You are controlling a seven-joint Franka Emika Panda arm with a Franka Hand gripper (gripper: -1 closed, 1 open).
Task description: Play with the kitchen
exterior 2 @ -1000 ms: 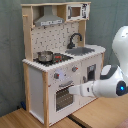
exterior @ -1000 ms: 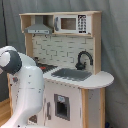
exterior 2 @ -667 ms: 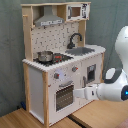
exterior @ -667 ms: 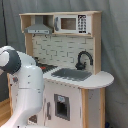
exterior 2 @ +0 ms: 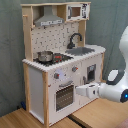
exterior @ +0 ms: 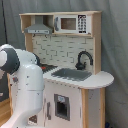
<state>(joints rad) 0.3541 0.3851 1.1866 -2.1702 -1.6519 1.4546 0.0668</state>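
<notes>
The kitchen point(exterior: 75, 50) point(exterior 2: 50, 37) is a tall toy of white panels and pale wood. In the second exterior view a small metal pot point(exterior 2: 45, 56) sits on the black-red hob point(exterior 2: 56, 58). The sink point(exterior 2: 82, 50) and black tap point(exterior 2: 74, 39) are beside it. My gripper point(exterior 2: 79, 91) hovers level with the oven door point(exterior 2: 64, 96), just off the door's right edge, below the knobs point(exterior 2: 59, 76). In the first exterior view my white arm point(exterior: 22, 85) hides part of the hob and oven, and the gripper is hidden behind it.
The hood point(exterior: 39, 28) and microwave point(exterior: 70, 23) sit along the top shelf. A dispenser panel point(exterior: 61, 106) is set in the cabinet below the sink point(exterior: 72, 74). A grey curtain hangs behind the kitchen. Wooden boards point(exterior 2: 30, 117) form the floor.
The gripper has shifted slightly sideways in front of the oven door and stays at about the same height. Nothing on the kitchen has moved.
</notes>
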